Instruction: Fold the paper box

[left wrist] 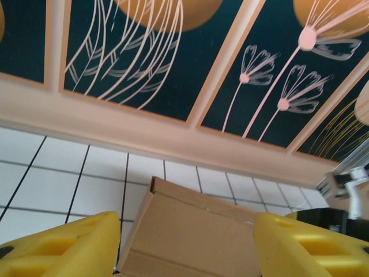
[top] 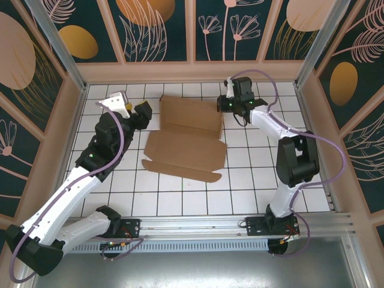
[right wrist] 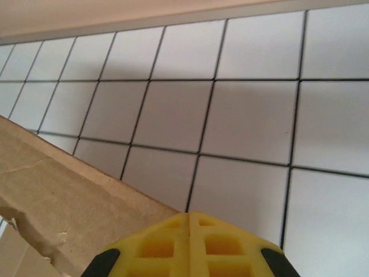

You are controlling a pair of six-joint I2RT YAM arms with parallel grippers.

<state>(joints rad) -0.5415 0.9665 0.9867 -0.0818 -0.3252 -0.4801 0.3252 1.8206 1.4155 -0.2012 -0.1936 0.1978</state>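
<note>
The paper box (top: 186,141) is plain brown cardboard, lying partly folded on the white tiled table, its far panel raised. My left gripper (top: 146,113) sits at the box's far left edge. In the left wrist view its yellow fingers (left wrist: 63,245) stand wide apart and open, with the box's raised panel (left wrist: 190,231) just beyond the gap. My right gripper (top: 223,104) is at the box's far right corner. In the right wrist view that gripper (right wrist: 189,222) is shut with nothing between its jaws, close beside the cardboard edge (right wrist: 69,202).
Patterned wall panels (top: 162,30) with a pale wooden sill close in the table at the back and sides. An aluminium rail (top: 198,225) carrying both arm bases runs along the near edge. Bare tiles (top: 192,198) lie between the box and the rail.
</note>
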